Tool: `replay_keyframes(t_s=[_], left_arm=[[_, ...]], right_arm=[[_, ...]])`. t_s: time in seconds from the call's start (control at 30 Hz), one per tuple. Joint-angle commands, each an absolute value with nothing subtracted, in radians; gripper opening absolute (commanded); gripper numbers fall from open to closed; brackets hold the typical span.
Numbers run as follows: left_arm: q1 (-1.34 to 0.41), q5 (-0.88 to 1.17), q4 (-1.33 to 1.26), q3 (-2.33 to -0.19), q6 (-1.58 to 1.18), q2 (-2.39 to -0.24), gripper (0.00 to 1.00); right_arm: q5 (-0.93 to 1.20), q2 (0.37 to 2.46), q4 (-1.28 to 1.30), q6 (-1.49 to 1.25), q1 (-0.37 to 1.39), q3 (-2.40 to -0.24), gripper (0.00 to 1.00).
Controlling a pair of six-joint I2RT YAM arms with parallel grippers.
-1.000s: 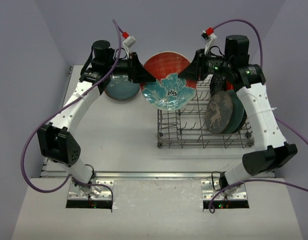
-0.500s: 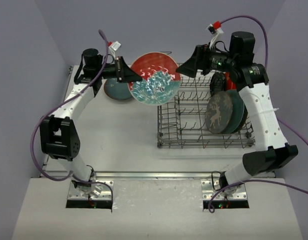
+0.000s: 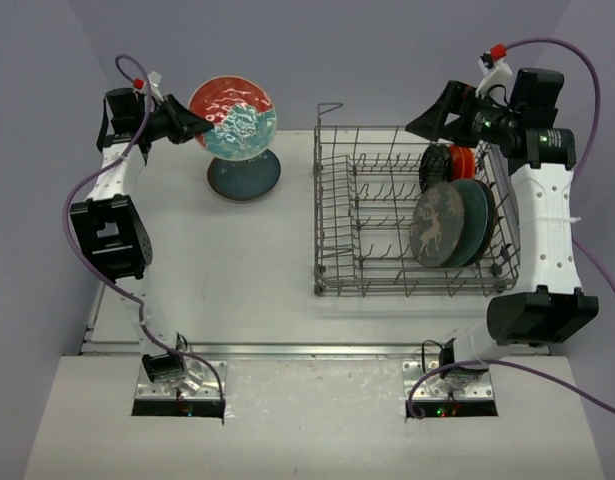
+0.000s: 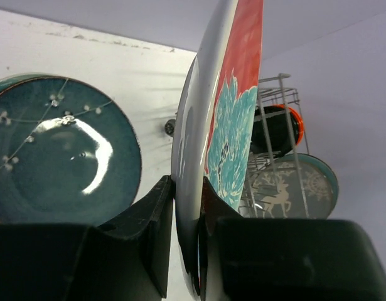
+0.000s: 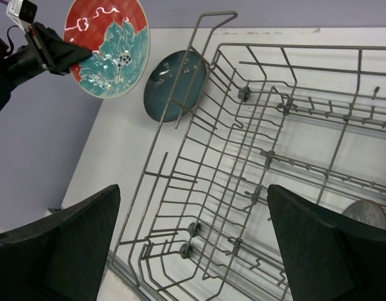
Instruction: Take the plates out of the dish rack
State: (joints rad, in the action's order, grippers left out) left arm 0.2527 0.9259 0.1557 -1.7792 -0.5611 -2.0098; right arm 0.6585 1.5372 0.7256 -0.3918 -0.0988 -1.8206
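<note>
My left gripper (image 3: 199, 128) is shut on the rim of the red-and-teal patterned plate (image 3: 234, 117), held on edge in the air at the back left. Its fingers clamp both faces of the plate (image 4: 233, 113). Below it a teal plate (image 3: 245, 175) lies flat on the table. The dish rack (image 3: 407, 290) stands at the right. In its right end stand a dark deer-patterned plate (image 3: 437, 225), a teal one (image 3: 477, 215), a small black one (image 3: 435, 165) and a small orange-red one (image 3: 462, 160). My right gripper (image 3: 427, 122) hangs open and empty above the rack's back edge.
The rack's raised wire loop (image 3: 330, 108) rises at its back left corner. Grey walls close in the table at the back and both sides. In the right wrist view, rows of bare tines (image 5: 246, 93) fill the rack's left half.
My right gripper let go of the patterned plate, opened wide and drew back to the right. The left arm swung the plate left, away from the rack, to above the teal plate.
</note>
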Motion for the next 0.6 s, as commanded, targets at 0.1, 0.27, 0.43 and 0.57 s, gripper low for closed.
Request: replay_keyframes(t_s=[0.1, 0.27, 0.43, 0.57], left_arm=[[0.235, 0.957, 0.149, -1.874, -0.505, -2.12, 0.0], [0.238, 0.983, 0.127, -1.89, -0.514, -2.2, 0.0], [0.238, 1.003, 0.1, -1.921, -0.529, -2.27, 0.0], [0.242, 1.004, 0.089, -1.938, -0.532, -2.315, 0.0]], right_arm=[[0.611, 1.536, 0.827, -0.324, -0.149, -1.839, 0.99], [0.604, 1.536, 0.859, -0.316, -0.152, -1.85, 0.99], [0.595, 1.542, 0.901, -0.304, -0.153, -1.868, 0.99], [0.595, 1.545, 0.915, -0.309, -0.153, -1.867, 0.99]])
